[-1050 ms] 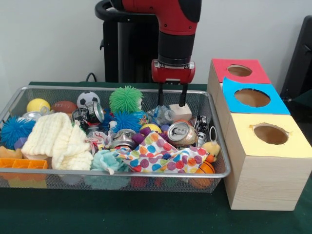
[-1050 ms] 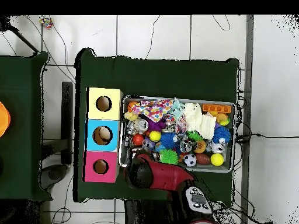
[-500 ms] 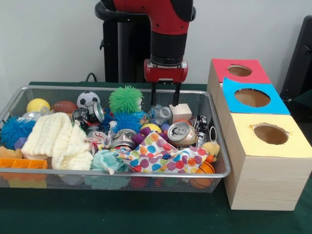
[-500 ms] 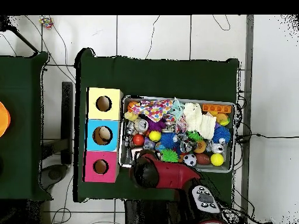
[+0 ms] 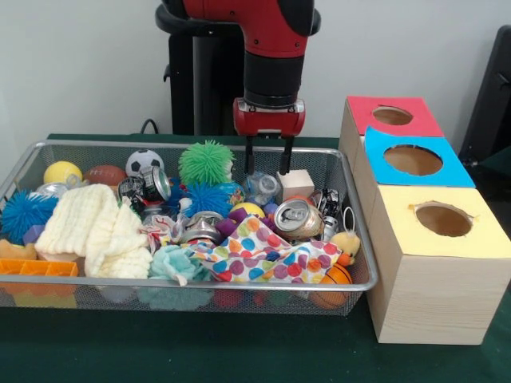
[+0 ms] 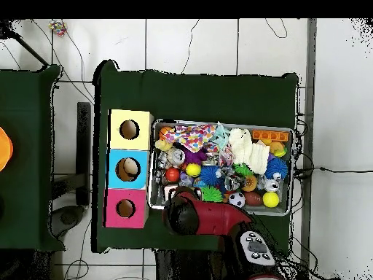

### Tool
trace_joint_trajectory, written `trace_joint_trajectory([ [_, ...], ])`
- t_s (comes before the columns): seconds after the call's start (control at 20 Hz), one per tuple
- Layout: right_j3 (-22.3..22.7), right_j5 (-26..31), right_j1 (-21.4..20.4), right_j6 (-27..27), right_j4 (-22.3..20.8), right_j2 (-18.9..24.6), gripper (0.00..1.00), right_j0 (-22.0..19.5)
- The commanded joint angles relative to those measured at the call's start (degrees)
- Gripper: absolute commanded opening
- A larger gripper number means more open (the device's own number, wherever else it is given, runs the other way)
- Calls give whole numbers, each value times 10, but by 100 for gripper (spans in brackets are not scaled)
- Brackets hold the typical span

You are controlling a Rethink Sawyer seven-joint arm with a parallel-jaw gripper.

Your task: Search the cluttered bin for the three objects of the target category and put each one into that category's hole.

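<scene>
Gripper fingers spread, empty, hovering above bin at 1 o'clock corner. Wooden block just below right finger. Judgement: centre jaws over block, descend straight, avoid can.

From my seat, the gripper hangs with its fingers spread above the near left part of the wire bin, clear air under it. Directly below stand a wooden block and a crushed clear bottle, with the green spiky ball rising just to one side. The bin is packed edge to edge; I see no bare floor in it. The three box holes, red, blue and yellow, are unobstructed from above.
</scene>
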Motion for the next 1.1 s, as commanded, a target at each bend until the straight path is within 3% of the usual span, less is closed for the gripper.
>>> trace_joint_trajectory([
  [0.05,-75,28,46,20,-27,64,100,-14],
  [0.7,-101,23,103,21,-49,68,100,-19],
  [1.1,-99,17,106,33,-53,65,100,-13],
])
